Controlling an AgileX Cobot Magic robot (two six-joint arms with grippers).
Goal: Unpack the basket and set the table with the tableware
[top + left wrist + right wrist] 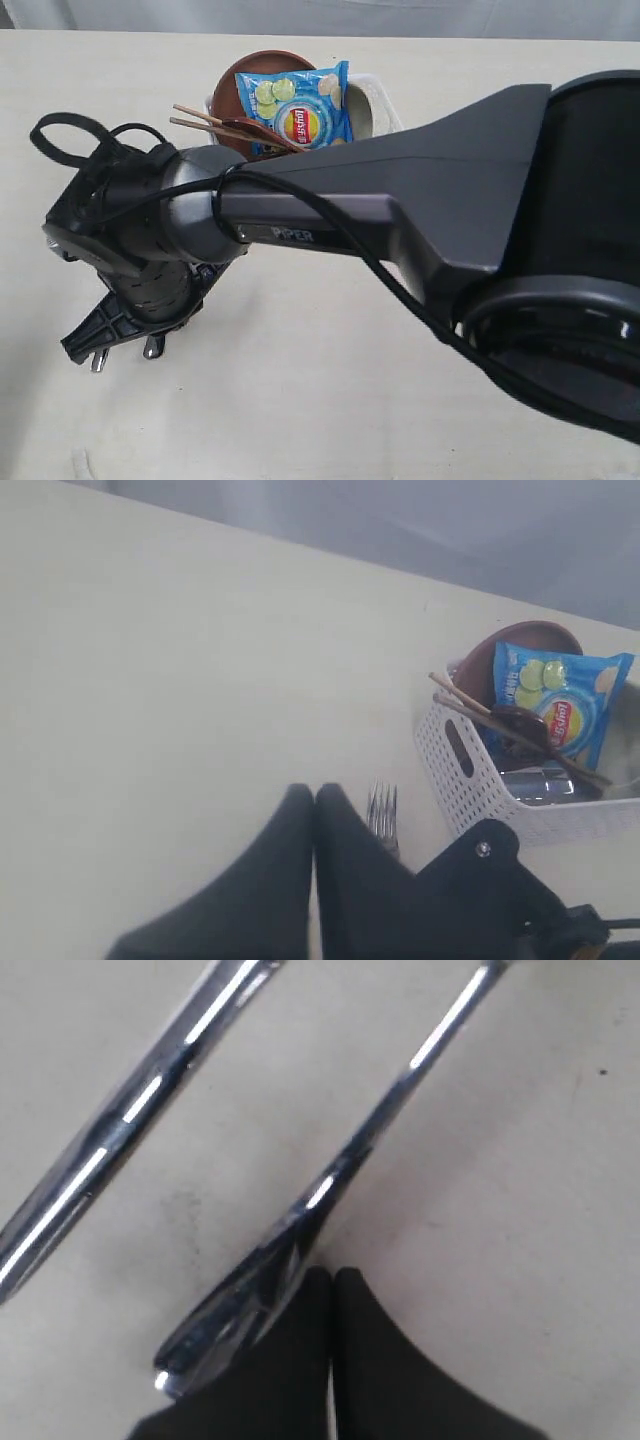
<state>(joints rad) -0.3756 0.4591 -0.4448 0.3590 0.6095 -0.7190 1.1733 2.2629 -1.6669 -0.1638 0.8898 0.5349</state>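
Currently both claws are pressed together, with nothing pinched in either.

Left claw point(315, 792): fingers flush, tips over bare surface point(150, 680). The fork point(382, 815) lies flat just beside the tips, on the basket side. Only its tines show; the handle is hidden behind black arm parts. The basket point(470, 780) stands upright on the surface further out on that same side, apart from the fork.

Basket contents:
- The plate point(262, 80) stands on edge at the end far from the left claw.
- The bag point(300, 105) leans against the plate.
- The chopsticks point(215, 125) slant across the bag, their ends poking over the rim toward the left claw.
- The spoon point(520, 720) lies with the chopsticks against the bag.
- The cup point(540, 780) is low at the end near the left claw.
- The bowl point(365, 105) is beside the bag, on the side away from the left claw.

Right claw point(333, 1275): fingers flush, close above the surface. The broad end of one utensil point(330, 1190) lies right at the tips, partly covered by one finger, and its shaft runs away from the claw. A second utensil point(130, 1120) lies beside it, apart and roughly parallel. They are probably the knife and fork, but the close view is too blurred to say which is which.

In the exterior view an arm point(400, 210) crosses in front of the basket and hides its near wall.
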